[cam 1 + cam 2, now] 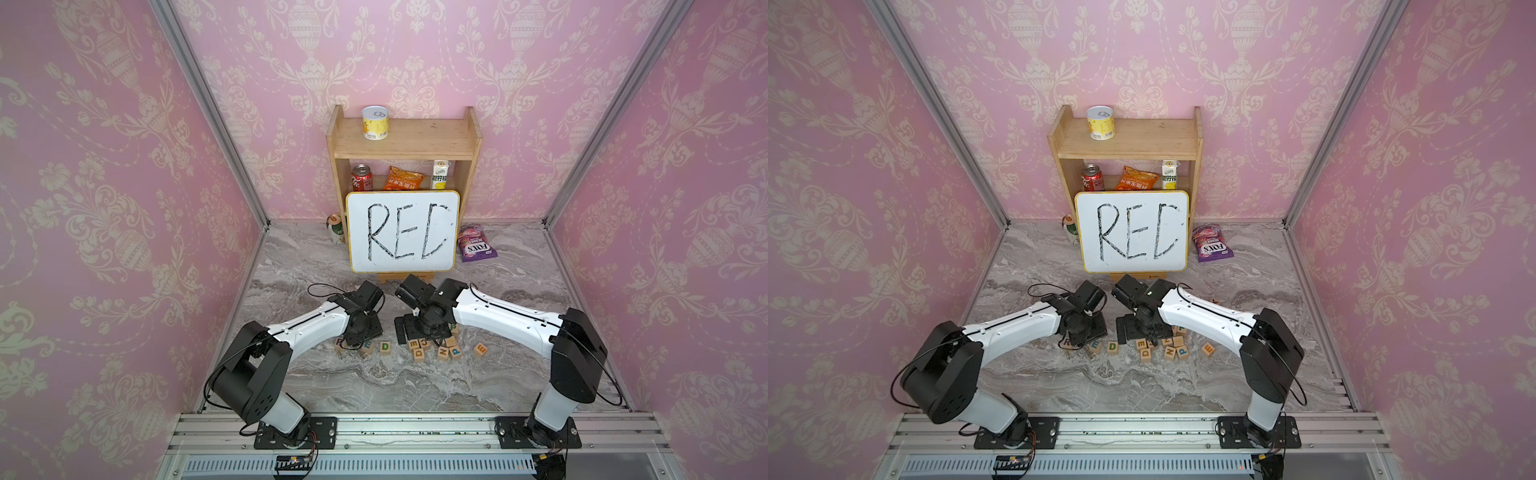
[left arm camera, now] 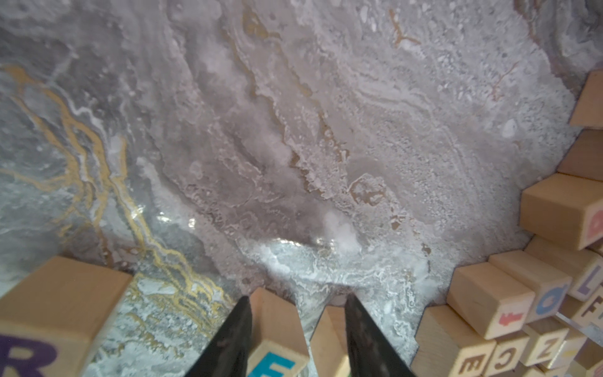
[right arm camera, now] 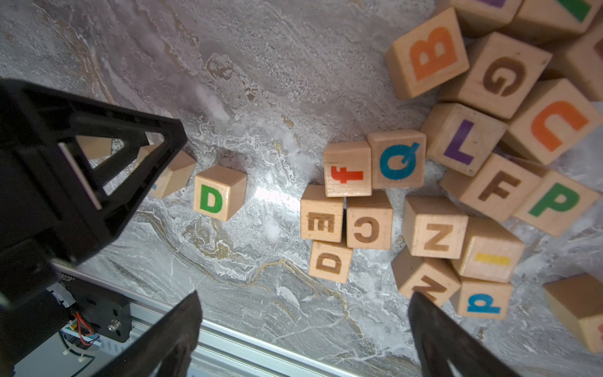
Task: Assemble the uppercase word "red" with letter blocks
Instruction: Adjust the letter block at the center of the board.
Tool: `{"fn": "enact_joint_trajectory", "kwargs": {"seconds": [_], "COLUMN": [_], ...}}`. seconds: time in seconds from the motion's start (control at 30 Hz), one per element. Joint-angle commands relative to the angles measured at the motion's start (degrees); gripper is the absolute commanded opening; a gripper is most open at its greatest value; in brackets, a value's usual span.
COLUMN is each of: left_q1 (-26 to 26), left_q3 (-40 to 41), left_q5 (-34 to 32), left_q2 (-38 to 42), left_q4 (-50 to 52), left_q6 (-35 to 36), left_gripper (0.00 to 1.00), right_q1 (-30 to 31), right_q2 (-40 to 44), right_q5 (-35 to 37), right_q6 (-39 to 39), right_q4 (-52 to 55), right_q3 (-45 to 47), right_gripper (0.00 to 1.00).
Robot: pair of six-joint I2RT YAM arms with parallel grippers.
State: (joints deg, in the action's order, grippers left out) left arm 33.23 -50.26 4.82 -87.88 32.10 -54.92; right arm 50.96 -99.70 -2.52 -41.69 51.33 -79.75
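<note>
Pale wood, the E block [image 2: 277, 326] sits on the bench [image 2: 293, 130] between the R block [image 2: 55, 303] and the D block [image 3: 218, 192], straddled by my half-spread left jaws, not visibly pinched, while the right jaws gape wide nearer the spare blocks [image 3: 434, 235].

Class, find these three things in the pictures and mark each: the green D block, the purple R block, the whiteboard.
green D block [image 3: 212, 199]: right wrist view, on its lettered face.
purple R block [image 2: 65, 293]: left wrist view, on its plain wooden face.
whiteboard [image 1: 402, 230]: in a top view, middle of its writing face.
</note>
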Motion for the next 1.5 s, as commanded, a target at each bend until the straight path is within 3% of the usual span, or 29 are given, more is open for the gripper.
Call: {"fn": "enact_joint_trajectory", "kwargs": {"seconds": [0.0, 0.23, 0.5, 0.63, 0.73, 0.97, 1.47], "left_q1": [0.03, -0.96, -1.67, -1.68, -2.2, -2.35, -2.56], "left_q3": [-0.92, -4.65, -3.88, -3.85, -2.21, 1.13, 5.43], "left_q5": [-0.11, -7.8, -11.76, -16.95, -17.68, -16.53, -13.05], "left_q2": [-0.38, 3.46, 6.59, 7.77, 8.8, 10.91, 6.16], "left_q4": [1.14, 10.84, 14.56, 18.01, 18.13, 16.59, 10.25], "left_q6": [0.22, 8.1, 12.85, 13.85, 13.71, 13.57, 12.82], "left_gripper": [0.49, 0.6, 0.64, 0.81, 0.85, 0.84, 0.55], "right_q1": [-0.42, -0.47, -0.46, -0.46, -0.42, -0.3, -0.24], "right_q2": [1.79, 1.44, 0.05, -0.41, -0.54, -0.07, 0.99], "right_q5": [0.77, 0.5, 0.06, -0.37, -0.66, -0.98, -0.67], "right_q6": [1.04, 0.87, 1.52, 1.61, 1.66, 1.68, 1.22], "right_q4": [0.35, -0.05, 0.17, 0.26, 0.17, -0.11, -0.26], "right_q3": [0.65, 0.72, -1.09, -1.79, -1.97, -1.4, -0.09], "right_gripper": [1.0, 1.0, 1.0, 1.0, 1.0, 1.0, 1.0]}}
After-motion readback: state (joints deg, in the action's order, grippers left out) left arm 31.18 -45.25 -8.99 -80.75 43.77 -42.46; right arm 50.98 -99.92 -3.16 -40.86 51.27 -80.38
